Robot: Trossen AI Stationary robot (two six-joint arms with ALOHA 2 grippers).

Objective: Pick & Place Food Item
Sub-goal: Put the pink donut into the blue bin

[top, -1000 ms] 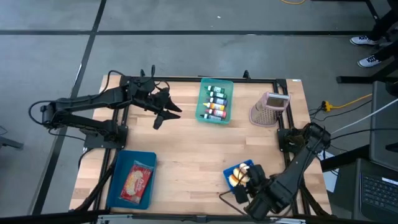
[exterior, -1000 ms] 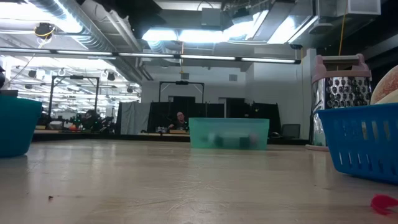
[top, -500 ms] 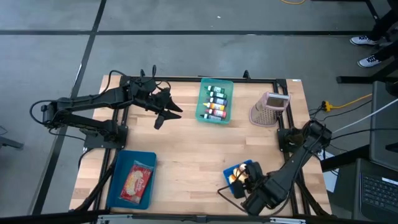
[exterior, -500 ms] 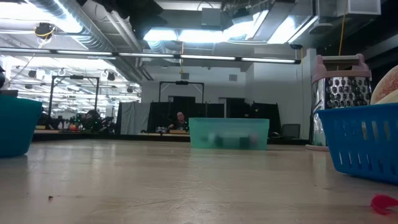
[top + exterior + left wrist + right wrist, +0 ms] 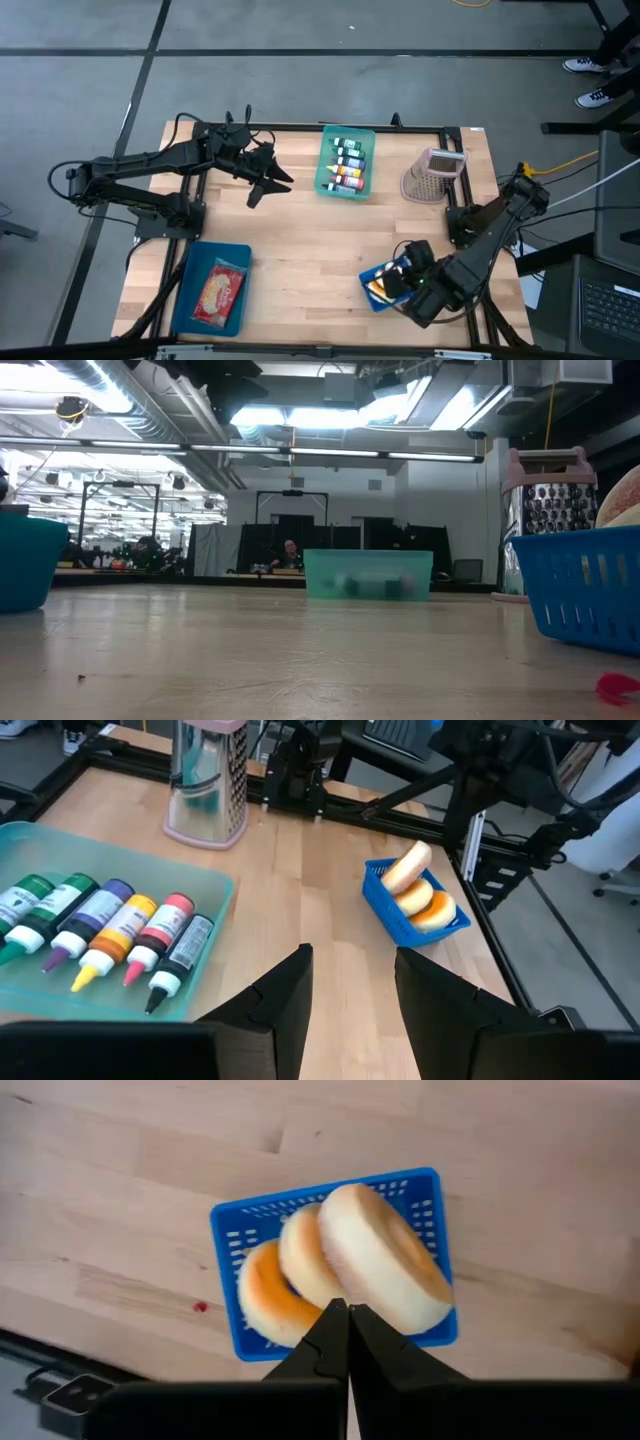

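Hovering: right gripper above the buns, jaws clenched, holding nothing.
Buns: three on edge in the blue basket near the counter's front-right.
Handling: likely light, soft, squashable; pinch across one bun's flat faces.
Left gripper: released, waiting far off.

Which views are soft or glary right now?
Low view: teal bin hazy and far, blue basket near; ceiling lights glare. Right wrist view: donuts evenly lit behind the shut right gripper. Left wrist view: paint bottles readable.
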